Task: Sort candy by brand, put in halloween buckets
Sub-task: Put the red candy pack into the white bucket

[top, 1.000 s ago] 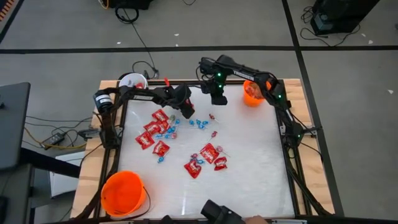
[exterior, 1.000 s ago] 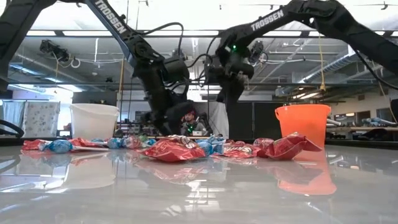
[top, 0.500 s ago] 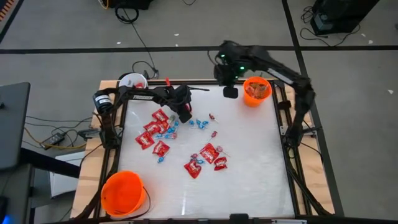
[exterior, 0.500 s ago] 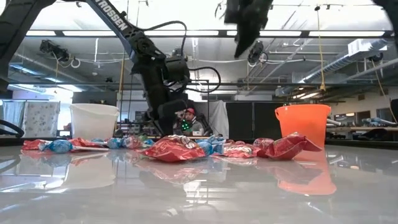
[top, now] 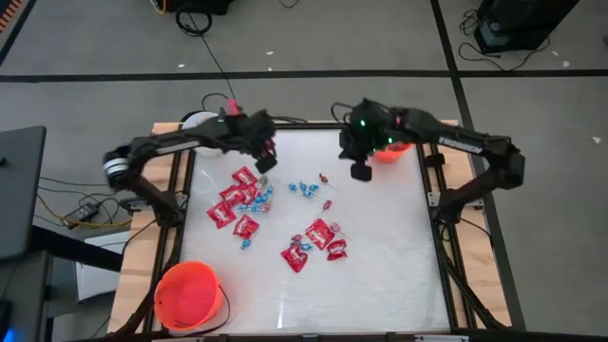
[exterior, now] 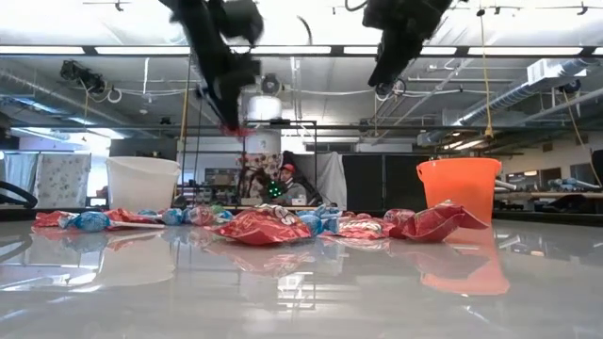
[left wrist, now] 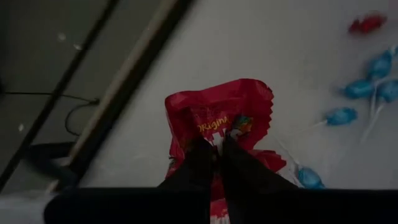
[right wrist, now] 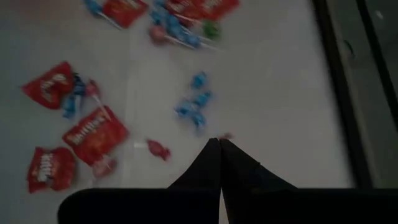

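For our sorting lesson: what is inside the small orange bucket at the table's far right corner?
The right arm covers most of the small orange bucket. Its contents cannot be made out.

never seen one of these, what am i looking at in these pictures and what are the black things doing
These are two robot arms at a table, sorting candy into buckets. One picture looks straight down, one looks level across the tabletop, and two come from cameras on the arms' wrists. Red packets and blue-wrapped sweets lie scattered on the table, with a white bucket and orange buckets at its edges. The left gripper is raised, pinching a red packet. The right gripper is shut and empty, above the table.
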{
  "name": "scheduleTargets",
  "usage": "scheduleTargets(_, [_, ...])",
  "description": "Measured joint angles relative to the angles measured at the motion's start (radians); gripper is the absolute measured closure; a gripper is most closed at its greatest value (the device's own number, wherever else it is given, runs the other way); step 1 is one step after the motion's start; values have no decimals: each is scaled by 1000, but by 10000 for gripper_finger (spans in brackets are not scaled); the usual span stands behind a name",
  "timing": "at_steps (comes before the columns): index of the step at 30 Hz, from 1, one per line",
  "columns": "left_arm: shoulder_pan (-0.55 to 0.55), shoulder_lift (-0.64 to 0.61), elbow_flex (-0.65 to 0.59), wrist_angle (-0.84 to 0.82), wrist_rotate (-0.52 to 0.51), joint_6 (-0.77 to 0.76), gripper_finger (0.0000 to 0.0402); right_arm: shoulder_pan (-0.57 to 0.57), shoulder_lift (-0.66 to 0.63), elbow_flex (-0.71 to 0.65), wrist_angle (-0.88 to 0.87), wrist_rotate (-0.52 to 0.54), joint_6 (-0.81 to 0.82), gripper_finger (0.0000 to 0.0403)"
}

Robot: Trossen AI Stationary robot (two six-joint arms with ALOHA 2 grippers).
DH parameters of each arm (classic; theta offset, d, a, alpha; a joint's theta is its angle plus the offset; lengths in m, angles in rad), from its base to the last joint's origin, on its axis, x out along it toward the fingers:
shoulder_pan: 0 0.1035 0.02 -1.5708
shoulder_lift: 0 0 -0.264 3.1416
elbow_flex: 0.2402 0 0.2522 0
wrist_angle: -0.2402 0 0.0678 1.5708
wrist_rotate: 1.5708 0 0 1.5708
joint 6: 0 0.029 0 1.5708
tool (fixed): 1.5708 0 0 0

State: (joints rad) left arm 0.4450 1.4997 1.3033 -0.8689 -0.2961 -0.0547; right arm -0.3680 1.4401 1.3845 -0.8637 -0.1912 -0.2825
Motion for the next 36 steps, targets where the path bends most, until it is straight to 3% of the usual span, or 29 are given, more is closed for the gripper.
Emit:
scheduleTargets(7, [71,-165,1,-172,-48,-114,380,38,-98,-280,360,-53,38,391])
scheduleTargets(12, [153,-182,1,-244,-97,-135,380,66,-71,-461,681,-219,-2,386])
scheduleTargets(15, [215,-179,0,-255,-98,-127,380,82,-15,-528,799,-240,-27,382])
scheduleTargets(20, [338,-177,-41,-231,-14,-60,381,87,93,-547,934,-178,-74,384])
scheduleTargets(28, [526,-177,-187,-171,-5,-79,381,87,220,-547,1142,-170,16,384])
scheduleTargets(36, [532,-177,-275,-17,-3,-106,355,86,248,-535,1184,-132,107,358])
